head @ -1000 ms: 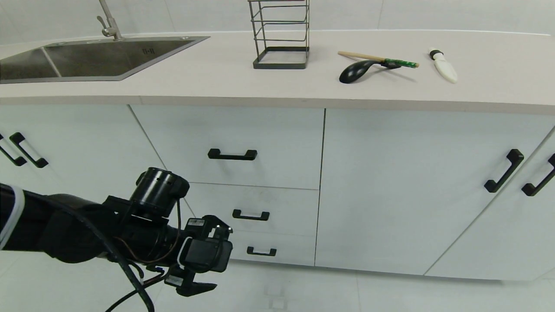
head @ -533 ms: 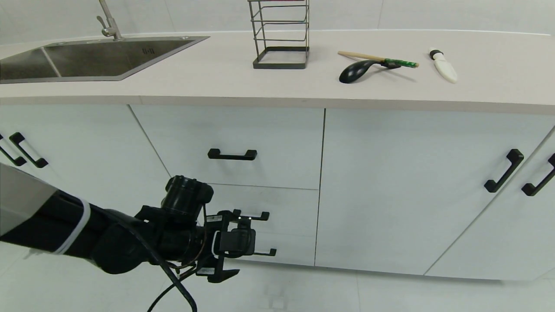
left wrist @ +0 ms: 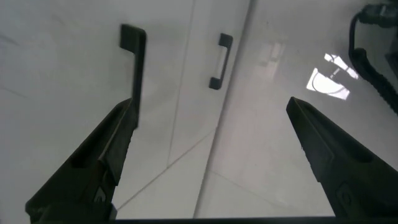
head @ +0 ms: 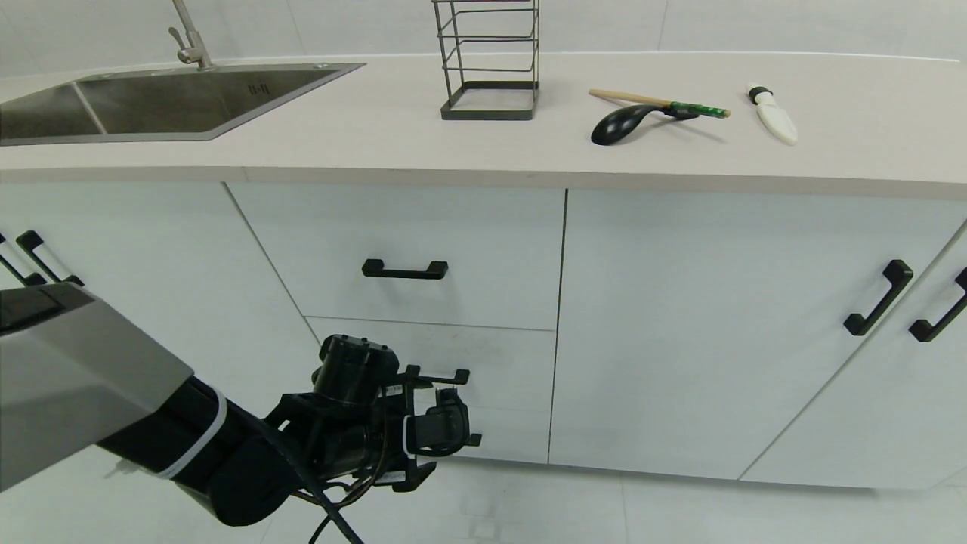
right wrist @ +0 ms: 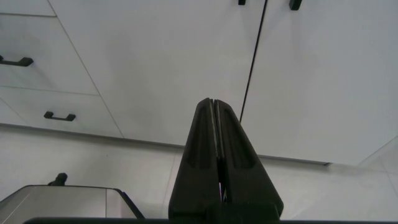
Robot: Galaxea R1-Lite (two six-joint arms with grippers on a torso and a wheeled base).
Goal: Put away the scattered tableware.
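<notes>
left gripper [left wrist: 210,107], fingers apart, just beside drawer handle [left wrist: 134,37]; right gripper [right wrist: 214,102] pressed together; risk: 1 finger may clip the handle instead of straddling it, spoiling the pull.

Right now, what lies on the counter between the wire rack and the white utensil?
In the head view, a black spoon and a green-tipped wooden stick lie there, close together.

The spoon [head: 613,127] is black, the chopsticks [head: 642,99] tan and green.
</notes>
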